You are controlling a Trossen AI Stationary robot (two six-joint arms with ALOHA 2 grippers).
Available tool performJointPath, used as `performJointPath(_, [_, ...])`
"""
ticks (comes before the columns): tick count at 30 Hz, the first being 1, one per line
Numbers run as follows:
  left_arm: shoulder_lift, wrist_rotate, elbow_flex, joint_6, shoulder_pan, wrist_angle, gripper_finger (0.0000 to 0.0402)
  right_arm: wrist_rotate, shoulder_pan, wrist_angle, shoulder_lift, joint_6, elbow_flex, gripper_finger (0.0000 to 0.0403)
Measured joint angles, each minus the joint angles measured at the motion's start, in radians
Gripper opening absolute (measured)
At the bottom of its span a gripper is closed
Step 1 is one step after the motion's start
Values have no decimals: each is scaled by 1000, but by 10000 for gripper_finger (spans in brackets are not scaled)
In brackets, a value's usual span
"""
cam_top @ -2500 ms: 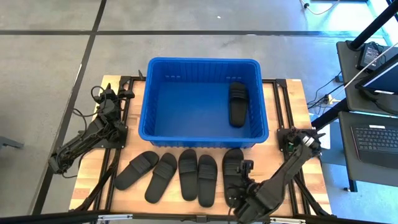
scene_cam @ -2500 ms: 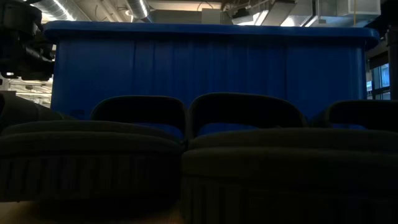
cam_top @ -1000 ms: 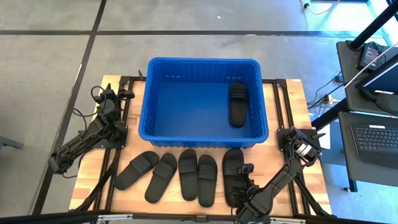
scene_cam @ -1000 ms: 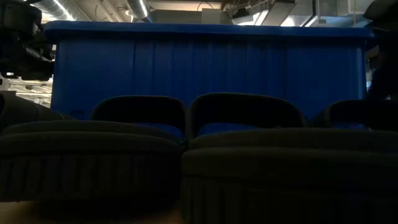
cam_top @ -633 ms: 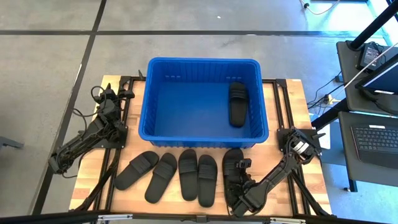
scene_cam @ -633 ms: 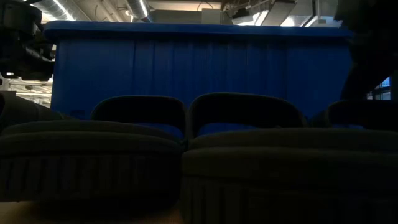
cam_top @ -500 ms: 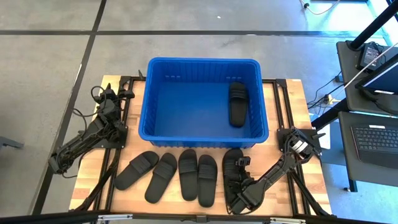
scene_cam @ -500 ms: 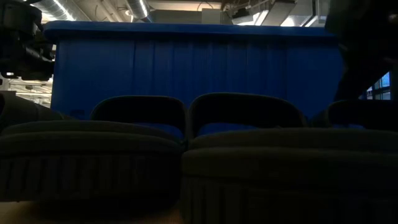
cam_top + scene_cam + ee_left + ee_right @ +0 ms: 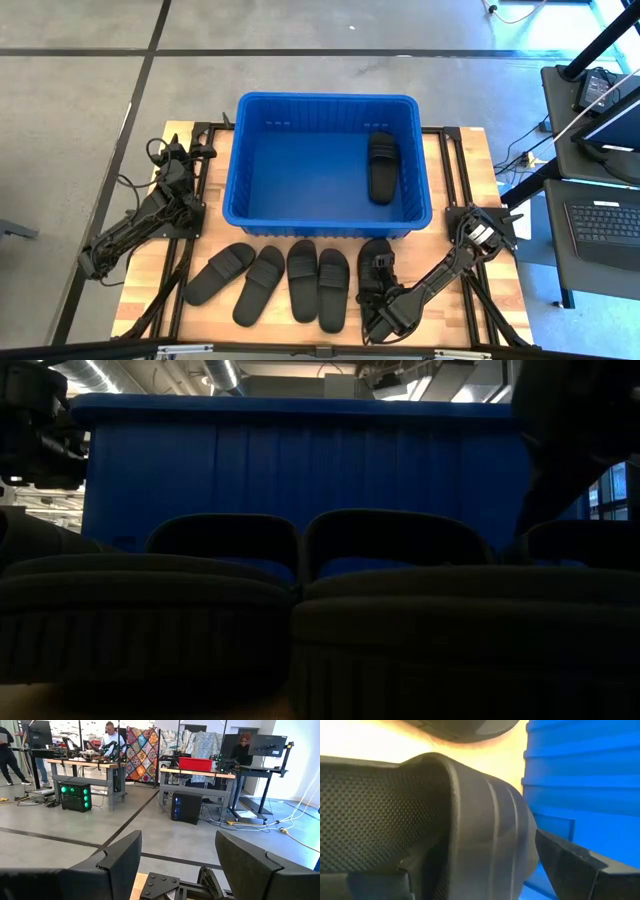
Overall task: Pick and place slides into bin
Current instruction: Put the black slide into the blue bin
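The rightmost slide (image 9: 374,268) lies on the desk (image 9: 470,170) just in front of the blue bin (image 9: 327,103), at the end of a row with four other slides (image 9: 290,280); a sixth slide (image 9: 382,166) already rests inside the bin at its right side. These sandals look light, made of matte foam or rubber that should bend a little and give good friction, so they are neither fragile nor slippery. The wide arched strap seems the best hold, since it stands clear of the sole and lets one finger slip under it. The right gripper (image 9: 378,300) sits low over this slide, its fingers (image 9: 570,862) spread wide with the strap between them, not yet pinching. The left gripper (image 9: 190,152) waits at the desk's left edge beside the bin, fingers (image 9: 120,862) spread and empty.

Compared with the earlier high view, the right arm has swung in from the desk's front edge onto the slide, and in the low view its dark bulk now covers more of the upper right; the slides and bin have not shifted
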Motion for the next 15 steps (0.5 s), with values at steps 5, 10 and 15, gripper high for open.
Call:
performJointPath(5, [0,0,0,0,0,0,248,-3,-4,4,0,30,0,281])
performJointPath(10, [0,0,0,0,0,0,248,-3,-10,5,0,31,0,206])
performJointPath(15, [0,0,0,0,0,0,248,-8,-12,3,0,42,-1,108])
